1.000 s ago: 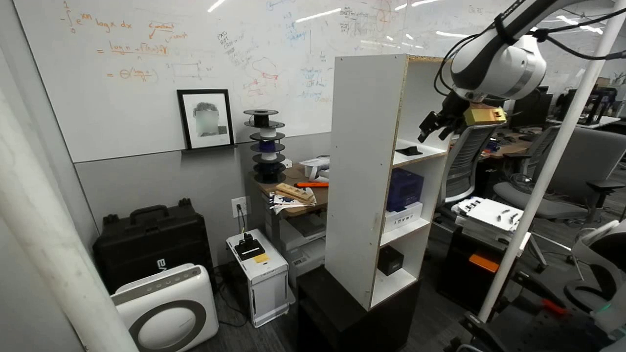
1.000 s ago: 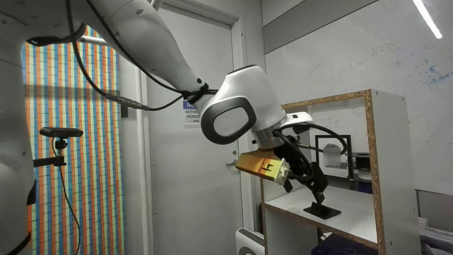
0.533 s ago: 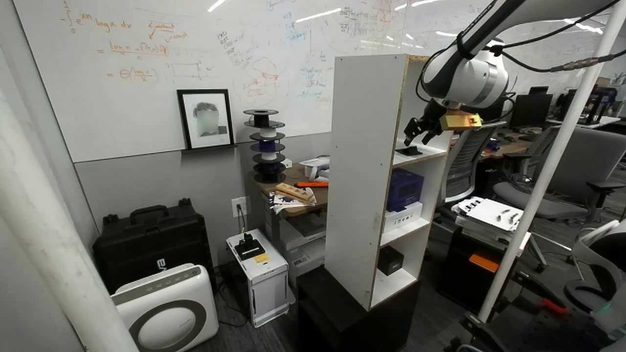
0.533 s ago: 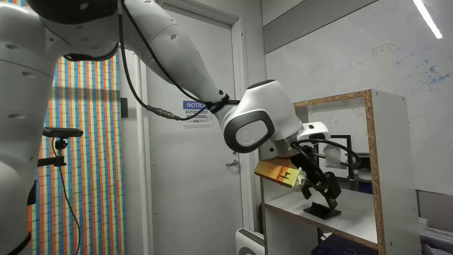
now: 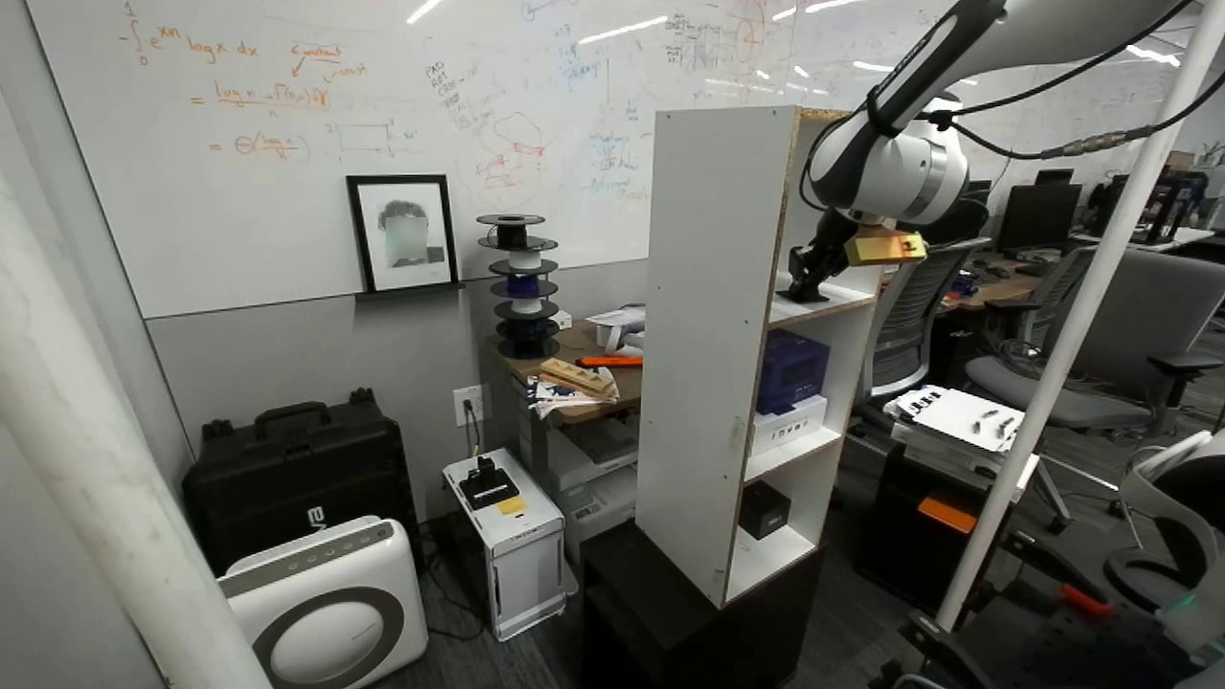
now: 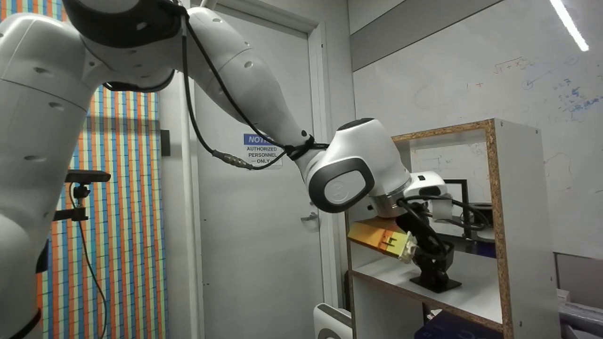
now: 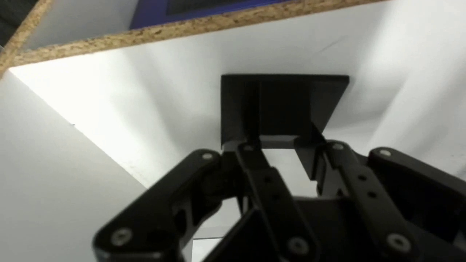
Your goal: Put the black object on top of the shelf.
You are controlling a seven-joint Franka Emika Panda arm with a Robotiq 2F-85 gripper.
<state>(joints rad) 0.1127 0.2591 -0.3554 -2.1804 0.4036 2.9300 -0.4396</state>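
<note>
In an exterior view the gripper (image 5: pixel 809 279) is pointing down inside the shelf (image 5: pixel 713 335), at its uppermost level. In an exterior view the black object (image 6: pixel 439 286) is lying on the upper board (image 6: pixel 391 273), directly under the gripper, with the roof board (image 6: pixel 443 130) standing overhead. In the wrist view the fingers (image 7: pixel 255 156) are straddling its middle with a gap between them; dark against dark, I cannot tell whether they are pinching it. The step is probably grasping: better to be squeezing evenly, then backing out from under the roof board before climbing.
</note>
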